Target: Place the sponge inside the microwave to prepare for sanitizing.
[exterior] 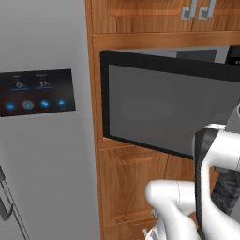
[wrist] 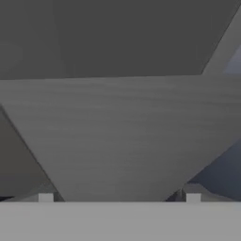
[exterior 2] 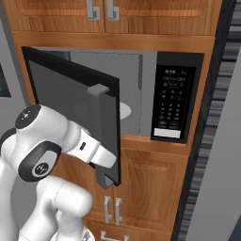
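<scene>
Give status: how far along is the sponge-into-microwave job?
Done: the microwave door stands open, the white plate visible inside. In hand: the arm reaches to the open door's free edge by the handle, and the claw stands wide with nothing between its tips. No sponge is visible, so placement is unconfirmed.

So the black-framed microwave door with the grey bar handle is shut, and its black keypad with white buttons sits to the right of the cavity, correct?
Not quite. The black-framed microwave door stands swung open, with the grey interior and white round plate exposed behind it, as the right base view shows. The grey bar handle and the black keypad to the right of the cavity are as you say.
</scene>
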You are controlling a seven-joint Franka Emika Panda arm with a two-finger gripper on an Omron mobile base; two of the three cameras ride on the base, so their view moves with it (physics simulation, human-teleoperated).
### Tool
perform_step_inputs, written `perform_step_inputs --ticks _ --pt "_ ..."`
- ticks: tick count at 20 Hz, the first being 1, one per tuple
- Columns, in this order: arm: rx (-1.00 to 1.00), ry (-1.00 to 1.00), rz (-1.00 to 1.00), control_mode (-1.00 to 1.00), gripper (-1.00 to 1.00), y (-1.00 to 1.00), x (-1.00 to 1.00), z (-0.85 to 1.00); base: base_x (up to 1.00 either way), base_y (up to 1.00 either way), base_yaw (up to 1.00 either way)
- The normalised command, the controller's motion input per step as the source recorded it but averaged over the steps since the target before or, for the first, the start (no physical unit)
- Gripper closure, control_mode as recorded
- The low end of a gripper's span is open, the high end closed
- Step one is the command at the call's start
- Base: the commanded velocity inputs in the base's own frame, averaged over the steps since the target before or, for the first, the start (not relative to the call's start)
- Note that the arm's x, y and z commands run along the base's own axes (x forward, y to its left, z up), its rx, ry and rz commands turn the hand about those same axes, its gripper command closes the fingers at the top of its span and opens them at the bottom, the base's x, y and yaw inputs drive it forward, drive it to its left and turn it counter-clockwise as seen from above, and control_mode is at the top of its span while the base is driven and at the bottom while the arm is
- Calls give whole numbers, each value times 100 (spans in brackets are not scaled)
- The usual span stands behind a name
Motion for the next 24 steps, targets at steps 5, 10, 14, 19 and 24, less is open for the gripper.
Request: perform_step_inputs --ticks 5,10,14,19,24 --pt "0 -6 0 -100 -100 3 -28 8 0 0 0" --pt "0 -7 0 -100 -100 8 -47 25 0 0 0" --pt "14 -12 1 -100 -100 1 -56 55 0 0 0" --pt "42 -18 5 -100 -100 -11 -78 61 0 0 0" --pt "68 -3 1 -100 -100 -71 -14 38 0 0 0"
